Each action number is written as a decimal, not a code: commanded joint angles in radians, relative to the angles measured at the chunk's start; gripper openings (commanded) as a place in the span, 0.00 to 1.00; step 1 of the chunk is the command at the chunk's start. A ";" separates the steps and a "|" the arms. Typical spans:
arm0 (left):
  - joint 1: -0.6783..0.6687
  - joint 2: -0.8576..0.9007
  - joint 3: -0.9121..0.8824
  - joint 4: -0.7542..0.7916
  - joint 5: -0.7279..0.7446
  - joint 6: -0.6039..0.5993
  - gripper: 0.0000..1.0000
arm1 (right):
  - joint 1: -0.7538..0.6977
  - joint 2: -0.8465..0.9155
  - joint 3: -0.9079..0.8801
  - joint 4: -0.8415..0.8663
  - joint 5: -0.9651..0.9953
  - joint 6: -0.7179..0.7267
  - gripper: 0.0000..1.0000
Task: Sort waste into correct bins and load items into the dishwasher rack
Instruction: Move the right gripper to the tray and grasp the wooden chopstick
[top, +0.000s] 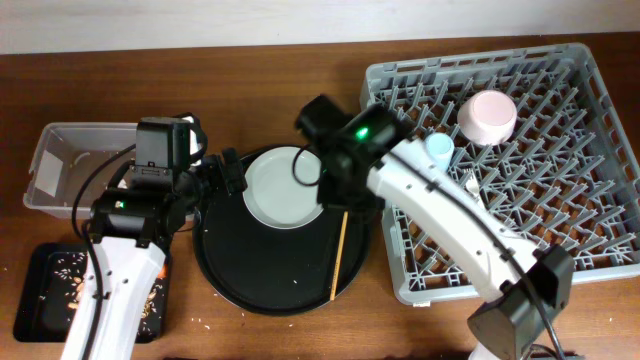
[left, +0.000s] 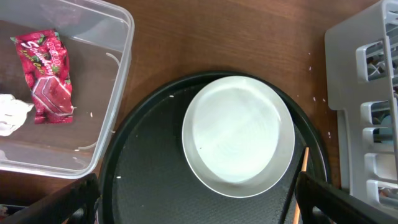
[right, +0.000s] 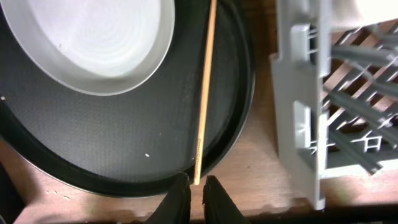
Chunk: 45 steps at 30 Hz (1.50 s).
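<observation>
From overhead, the large square grey plastic dishwasher rack (top: 560, 230) lies on the far side of the right gripper (top: 340, 195) from the left arm. It already holds the upturned pinkish-white bowl (top: 488, 115), the light blue cup (top: 438, 150) and a small pale shape that looks like the white plastic fork (top: 470, 183). I cannot find the cream cup or the carrot. Behind the left gripper (top: 228, 175) sits the clear rectangular plastic tub (top: 60, 135), and the shallow black rectangular tray (top: 20, 310) beside that arm carries brownish food scraps (top: 75, 265). Between the two grippers, on the big round black tray (top: 240, 280), the pale grey-green round plate (top: 285, 190) and the thin wooden chopstick (top: 338, 255) are not yet loaded. In the left wrist view the fingers (left: 62, 205) stand wide apart and hold nothing, with the plate straight ahead of the gap. Off to one side the tub holds the small red snack wrapper (left: 46, 78) and the crumpled white napkin (left: 9, 115), so that waste appears sorted. In the right wrist view the fingers (right: 180, 199) are drawn nearly together, a slit between them, clamping nothing. The chopstick's near end shows just ahead of that slit and the rack's wall is off to one side. By my judgement the sorting is largely done, and only the plate and chopstick remain for the rack.
</observation>
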<state>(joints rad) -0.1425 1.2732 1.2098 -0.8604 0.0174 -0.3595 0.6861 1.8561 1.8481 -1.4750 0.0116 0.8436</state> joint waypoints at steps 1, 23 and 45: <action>0.002 -0.008 0.015 0.002 -0.014 0.001 0.99 | 0.043 -0.002 -0.082 0.075 0.069 0.120 0.20; 0.002 -0.008 0.015 0.002 -0.014 0.001 0.99 | 0.058 -0.001 -0.632 0.632 0.068 0.292 0.23; 0.002 -0.008 0.015 0.002 -0.014 0.001 1.00 | 0.093 0.097 -0.654 0.691 0.094 0.292 0.20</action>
<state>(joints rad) -0.1425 1.2732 1.2098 -0.8604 0.0170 -0.3595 0.7723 1.9221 1.2041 -0.7887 0.0902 1.1259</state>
